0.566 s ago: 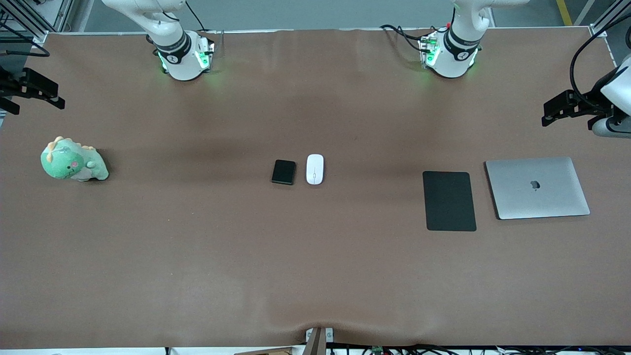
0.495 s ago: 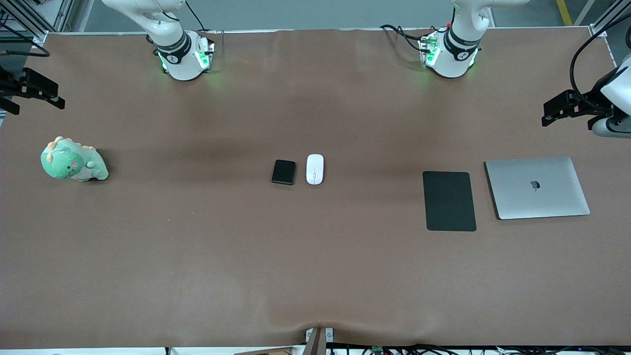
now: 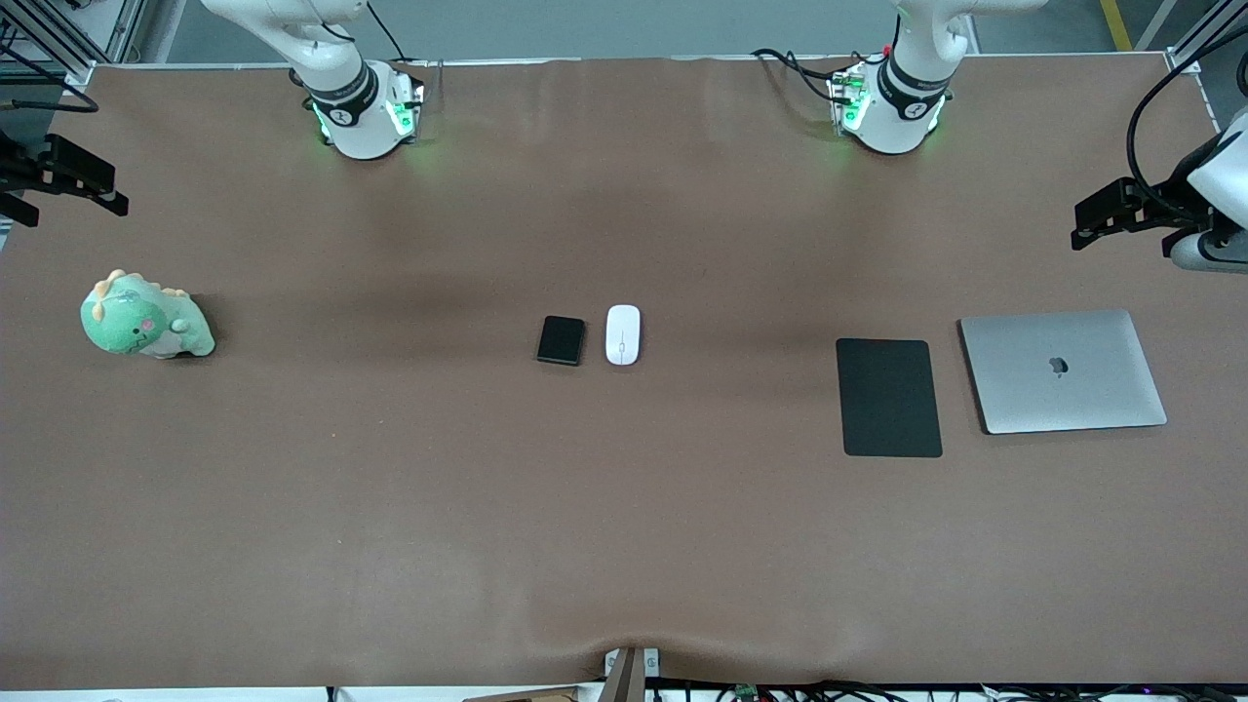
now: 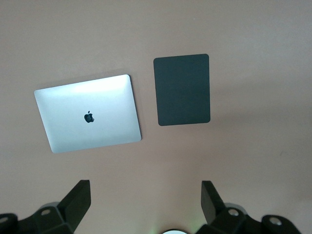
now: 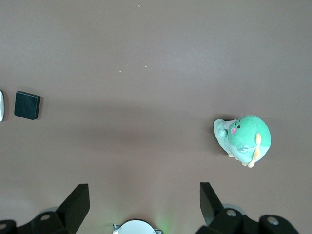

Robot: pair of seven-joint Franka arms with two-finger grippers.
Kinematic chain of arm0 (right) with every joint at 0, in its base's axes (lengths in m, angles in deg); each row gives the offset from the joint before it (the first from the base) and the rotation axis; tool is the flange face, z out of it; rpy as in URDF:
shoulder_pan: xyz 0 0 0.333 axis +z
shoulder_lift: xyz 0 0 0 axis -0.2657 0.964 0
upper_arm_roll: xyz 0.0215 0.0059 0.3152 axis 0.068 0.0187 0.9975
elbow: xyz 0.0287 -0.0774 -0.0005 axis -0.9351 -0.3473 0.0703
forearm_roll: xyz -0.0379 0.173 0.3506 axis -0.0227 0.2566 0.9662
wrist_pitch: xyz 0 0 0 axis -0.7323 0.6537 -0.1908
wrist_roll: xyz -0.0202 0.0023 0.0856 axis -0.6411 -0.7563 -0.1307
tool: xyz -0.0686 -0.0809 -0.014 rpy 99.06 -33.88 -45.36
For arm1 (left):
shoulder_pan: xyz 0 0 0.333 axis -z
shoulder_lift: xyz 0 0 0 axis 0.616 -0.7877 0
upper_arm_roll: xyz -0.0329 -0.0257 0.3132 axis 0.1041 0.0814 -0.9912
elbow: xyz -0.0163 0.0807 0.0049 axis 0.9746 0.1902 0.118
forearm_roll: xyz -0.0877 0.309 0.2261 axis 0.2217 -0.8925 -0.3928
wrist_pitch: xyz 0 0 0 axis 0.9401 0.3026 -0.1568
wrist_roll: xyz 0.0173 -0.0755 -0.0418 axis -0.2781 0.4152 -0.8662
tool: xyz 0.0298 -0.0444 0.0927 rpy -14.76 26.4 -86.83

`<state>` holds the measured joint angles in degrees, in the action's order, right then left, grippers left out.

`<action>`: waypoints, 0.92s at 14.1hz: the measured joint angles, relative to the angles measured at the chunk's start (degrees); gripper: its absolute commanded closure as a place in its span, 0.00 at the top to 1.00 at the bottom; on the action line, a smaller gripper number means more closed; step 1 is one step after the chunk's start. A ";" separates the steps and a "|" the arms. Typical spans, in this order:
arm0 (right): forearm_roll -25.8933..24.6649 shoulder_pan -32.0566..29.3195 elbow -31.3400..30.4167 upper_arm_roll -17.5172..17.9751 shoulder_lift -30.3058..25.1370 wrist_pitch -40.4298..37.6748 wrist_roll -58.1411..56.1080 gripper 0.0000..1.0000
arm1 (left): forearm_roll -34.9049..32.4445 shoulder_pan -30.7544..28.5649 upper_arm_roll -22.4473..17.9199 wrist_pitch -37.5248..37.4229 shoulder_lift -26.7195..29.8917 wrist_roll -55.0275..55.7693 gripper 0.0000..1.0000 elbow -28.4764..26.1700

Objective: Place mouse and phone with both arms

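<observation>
Nothing has changed over the last half second: the small white glossy oval mouse [image 3: 623,334] and the small black rounded-corner slab of a phone [image 3: 562,340] lie exactly where they were, and both arms are still parked, so the task looks not yet begun. The two sit just beside each other, apart, at the middle of the brown worktop [image 3: 624,546], the phone toward the right arm's end, the mouse toward the left arm's end. Each has its long axis running from the robots' bases toward the front camera; the mouse's thin grey line lies along that axis, and the phone is tilted slightly off it. The left gripper [image 4: 146,202] hangs high over the left arm's end of the worktop, above a flat black rectangular mat [image 4: 182,89] and a closed silver laptop [image 4: 87,113], fingers [image 4: 78,197] spread wide and empty. The right gripper [image 5: 145,201] hangs over the right arm's end, near a green plush dinosaur [image 5: 244,139], fingers [image 5: 77,201] likewise wide open and holding nothing.
</observation>
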<state>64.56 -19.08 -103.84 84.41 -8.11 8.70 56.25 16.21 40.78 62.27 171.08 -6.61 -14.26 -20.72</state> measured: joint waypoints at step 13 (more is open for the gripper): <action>0.00 -0.29 0.00 -0.10 0.61 0.01 0.00 1.00 | -0.63 0.59 8.70 0.01 -4.01 9.95 1.00 -0.91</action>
<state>64.55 -19.37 -103.84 84.30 -7.50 8.70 56.25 15.58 41.36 70.96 171.09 -10.61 -4.31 -21.63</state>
